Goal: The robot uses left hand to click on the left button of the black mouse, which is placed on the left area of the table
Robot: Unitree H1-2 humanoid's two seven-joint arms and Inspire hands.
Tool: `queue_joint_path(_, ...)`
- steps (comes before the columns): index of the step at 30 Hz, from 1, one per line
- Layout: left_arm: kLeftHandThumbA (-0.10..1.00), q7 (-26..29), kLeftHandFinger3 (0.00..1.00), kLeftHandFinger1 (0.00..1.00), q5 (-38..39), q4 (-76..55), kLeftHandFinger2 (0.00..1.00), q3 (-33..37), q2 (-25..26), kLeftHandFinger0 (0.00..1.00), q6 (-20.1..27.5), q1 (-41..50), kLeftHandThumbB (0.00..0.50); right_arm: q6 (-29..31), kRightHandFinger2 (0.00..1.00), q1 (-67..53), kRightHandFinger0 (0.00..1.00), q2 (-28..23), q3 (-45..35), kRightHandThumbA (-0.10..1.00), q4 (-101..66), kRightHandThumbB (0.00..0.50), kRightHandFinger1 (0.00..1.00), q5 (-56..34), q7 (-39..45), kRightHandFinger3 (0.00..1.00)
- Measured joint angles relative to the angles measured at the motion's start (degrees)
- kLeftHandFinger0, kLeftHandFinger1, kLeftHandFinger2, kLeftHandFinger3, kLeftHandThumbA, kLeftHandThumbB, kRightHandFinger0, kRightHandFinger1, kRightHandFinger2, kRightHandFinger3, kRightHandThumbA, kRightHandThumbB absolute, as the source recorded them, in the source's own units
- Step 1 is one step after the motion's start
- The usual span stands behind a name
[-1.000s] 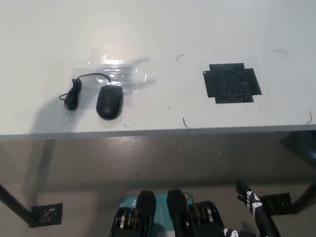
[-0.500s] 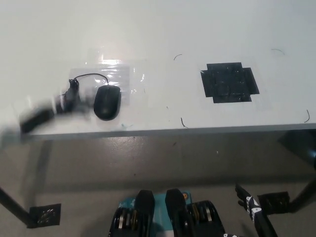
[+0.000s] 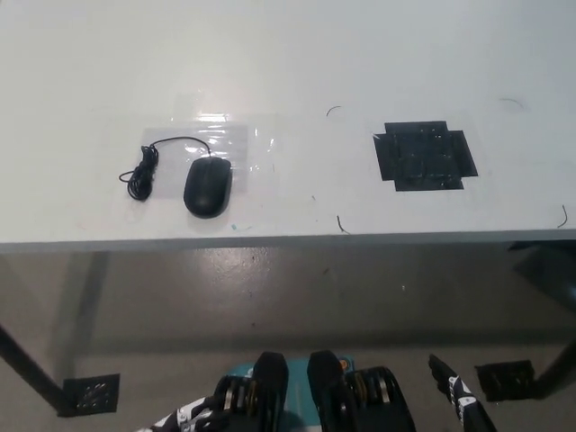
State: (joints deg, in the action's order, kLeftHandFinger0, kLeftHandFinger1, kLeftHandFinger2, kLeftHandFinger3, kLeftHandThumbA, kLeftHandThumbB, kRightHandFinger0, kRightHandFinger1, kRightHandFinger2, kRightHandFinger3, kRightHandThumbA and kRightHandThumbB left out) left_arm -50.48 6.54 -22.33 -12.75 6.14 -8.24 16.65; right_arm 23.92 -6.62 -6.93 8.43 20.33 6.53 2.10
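Note:
The black mouse (image 3: 208, 187) lies on the left part of the white table (image 3: 297, 63), close to the front edge, on a patch of clear tape. Its thin black cable (image 3: 139, 173) is coiled just to its left. No hand is near the mouse. A small light-and-dark striped piece, probably of my left hand (image 3: 180, 419), shows at the bottom edge, far below the table. My black right hand (image 3: 453, 392) rests low at the bottom right, also below the table edge. The right hand is open; how the left one stands is too small to make out.
A black tape square (image 3: 425, 155) is stuck on the table's right part. The table's front edge (image 3: 288, 241) runs across the middle of the view, with grey floor beneath. A dark table leg (image 3: 27, 364) stands at the lower left.
The view has shifted slightly. The dark blurred streak across the table's left edge half a second ago is gone. A striped piece has appeared at the bottom edge, left of the middle.

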Motion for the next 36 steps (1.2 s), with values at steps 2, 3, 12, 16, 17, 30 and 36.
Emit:
queue_joint_path(2, 1.00, 0.75, 1.00, 1.00, -0.32, 1.96, 1.00, -0.25, -1.51, 1.00, 1.67, 0.39, 0.319, 0.00, 1.00, -0.32, 1.00, 0.14, 0.00, 1.00, 0.00, 0.174, 1.00, 0.00, -0.01, 1.00)
queue_joint_path(3, 1.00, 1.18, 1.00, 1.00, -0.48, 3.51, 1.00, -0.41, -2.26, 1.00, 2.71, 0.43, 0.315, 0.00, 1.00, -0.47, 1.00, 0.26, 0.01, 1.00, 0.00, 0.174, 1.00, 0.00, -0.02, 1.00)
queue_joint_path(12, 1.00, 6.85, 1.00, 1.00, -3.39, 17.81, 1.00, -1.73, -5.47, 1.00, 11.43, -1.69, 0.360, 0.00, 1.00, -0.64, 1.00, 1.52, 0.23, 1.00, 0.00, 0.162, 1.00, 0.00, -0.10, 1.00)
queue_joint_path(16, 1.00, 10.46, 1.00, 1.00, -5.23, 23.78, 1.00, -2.18, -5.68, 1.00, 15.06, -3.45, 0.323, 0.00, 1.00, -0.65, 1.00, 1.80, 0.44, 1.00, 0.00, 0.169, 1.00, 0.00, -0.19, 1.00)
queue_joint_path(17, 1.00, 12.04, 1.00, 1.00, -6.04, 25.90, 1.00, -2.35, -5.82, 1.00, 16.69, -4.16, 0.323, 0.00, 1.00, -0.65, 1.00, 1.86, 0.47, 1.00, 0.00, 0.168, 1.00, -0.01, -0.22, 1.00)
queue_joint_path(30, 1.00, 26.49, 1.00, 1.00, -12.53, 34.91, 1.00, -1.54, -6.22, 1.00, 28.18, -7.72, 0.320, 0.08, 1.00, -0.54, 1.00, 2.50, 1.25, 1.00, -0.01, 0.174, 1.00, -0.03, -1.20, 1.00)
queue_joint_path(36, 1.00, 31.72, 1.00, 1.00, -14.12, 34.61, 1.00, 1.93, -4.86, 1.00, 31.10, -5.22, 0.313, 0.11, 1.00, -1.53, 1.00, 2.52, 2.14, 1.00, -0.13, 0.171, 1.00, -0.13, -1.42, 1.00)
